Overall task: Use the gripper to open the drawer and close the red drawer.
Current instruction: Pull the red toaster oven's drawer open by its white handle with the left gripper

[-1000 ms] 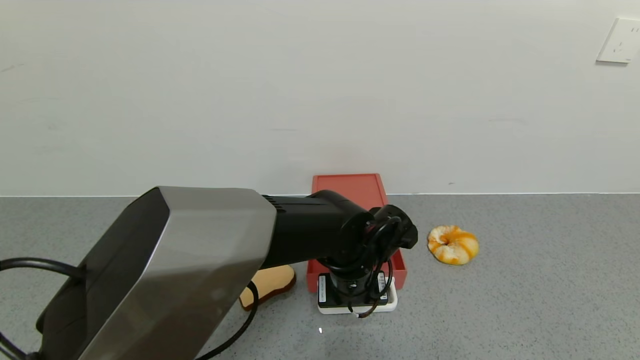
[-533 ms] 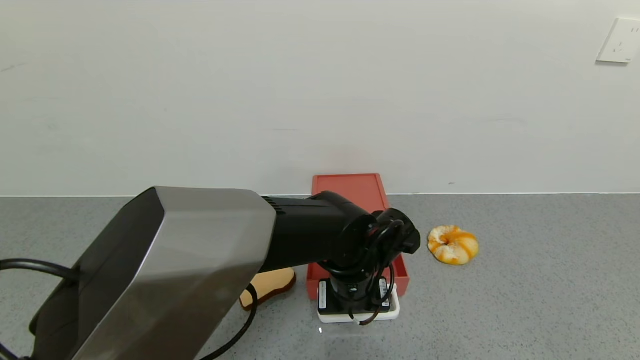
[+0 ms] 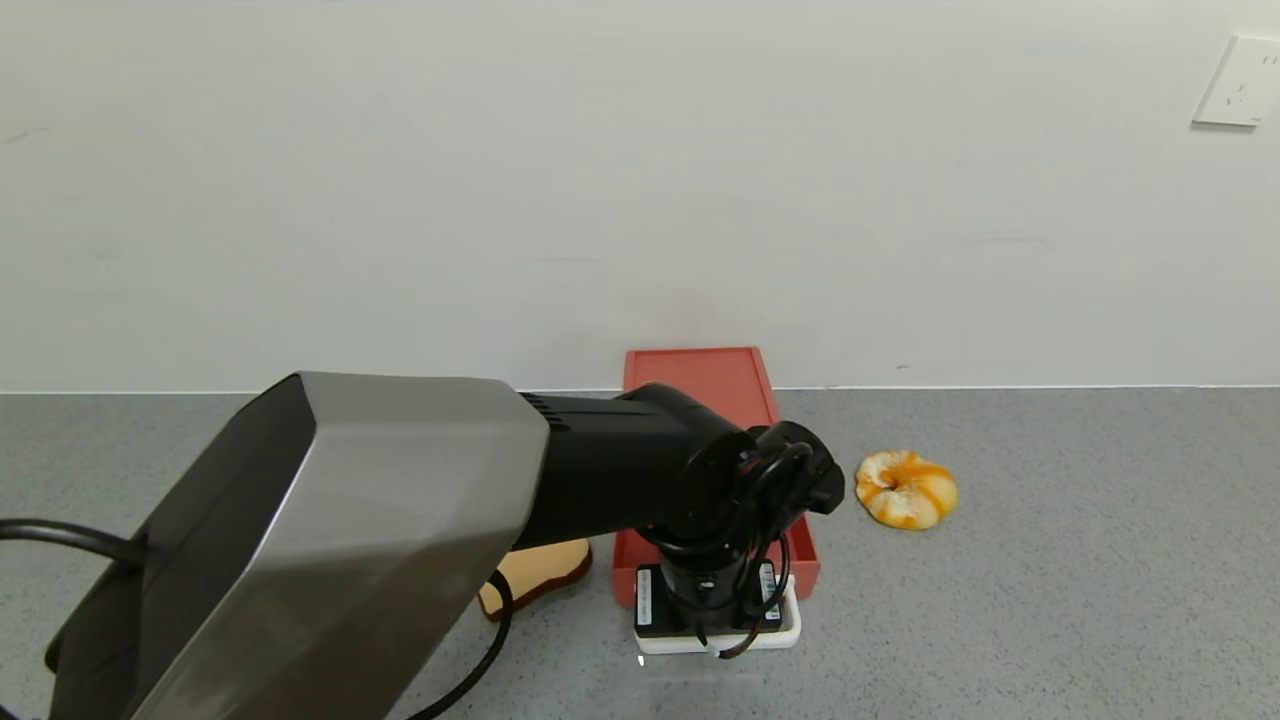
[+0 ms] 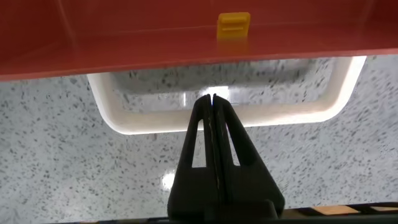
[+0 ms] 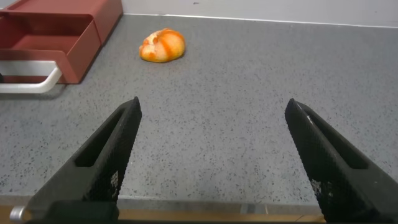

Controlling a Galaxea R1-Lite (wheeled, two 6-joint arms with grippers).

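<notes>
The salmon-red drawer (image 3: 700, 380) lies on the grey counter against the wall, its white loop handle (image 3: 790, 632) facing me. My left gripper (image 3: 712, 628) points down at the handle. In the left wrist view its fingers (image 4: 213, 98) are pressed together, with the tips inside the handle loop (image 4: 298, 115), just before the drawer's open red tray (image 4: 155, 37). A small yellow piece (image 4: 234, 25) sits in the tray. My right gripper (image 5: 214, 109) is open and empty, well above bare counter to the right of the drawer (image 5: 62, 31).
An orange-and-white bagel-like bun (image 3: 906, 488) lies right of the drawer and also shows in the right wrist view (image 5: 163, 46). A bread slice (image 3: 545, 565) lies left of the drawer, partly under my left arm. A wall socket (image 3: 1240, 82) is at the upper right.
The drawer's front and white handle have slid a little toward me, with my left gripper moving the same way. The bun and bread have not moved.
</notes>
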